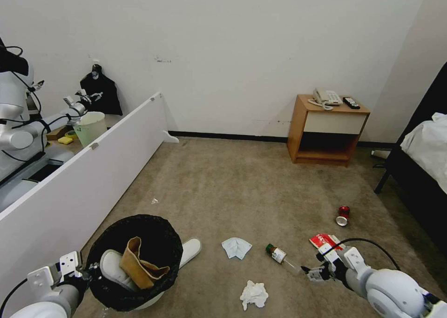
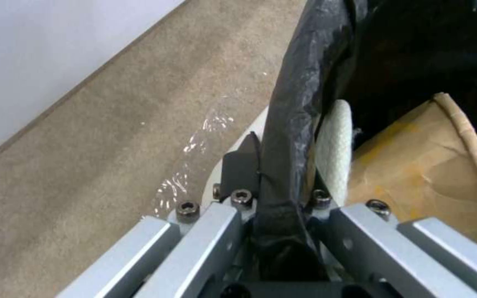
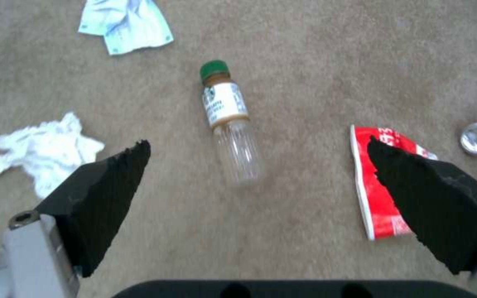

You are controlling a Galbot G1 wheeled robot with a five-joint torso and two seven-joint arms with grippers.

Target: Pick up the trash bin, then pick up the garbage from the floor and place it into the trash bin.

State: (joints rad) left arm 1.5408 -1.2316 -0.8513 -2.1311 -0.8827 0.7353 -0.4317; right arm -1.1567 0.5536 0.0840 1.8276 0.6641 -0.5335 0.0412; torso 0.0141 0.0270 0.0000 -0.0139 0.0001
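Note:
The trash bin (image 1: 158, 229), white with a black bag over its rim, hangs at lower left. My left gripper (image 1: 91, 271) is shut on its near rim (image 2: 288, 124). Inside lie a white slipper (image 2: 335, 145) and brown cardboard (image 2: 426, 165). A second slipper (image 1: 192, 249) lies on the carpet behind the bin. My right gripper (image 3: 256, 142) is open, its jaws wide apart well above the carpet, pointed at the base end of the green-capped bottle (image 3: 228, 120). A red packet (image 3: 379, 186), crumpled tissue (image 3: 45, 149), flat tissue (image 1: 236, 247) and red can (image 1: 343, 215) lie around it.
A long white panel (image 1: 84, 178) runs along the left, with a pale green bucket (image 1: 91, 127) and another robot arm behind it. A wooden nightstand (image 1: 326, 129) stands at the back wall. A bed (image 1: 426, 155) lines the right edge.

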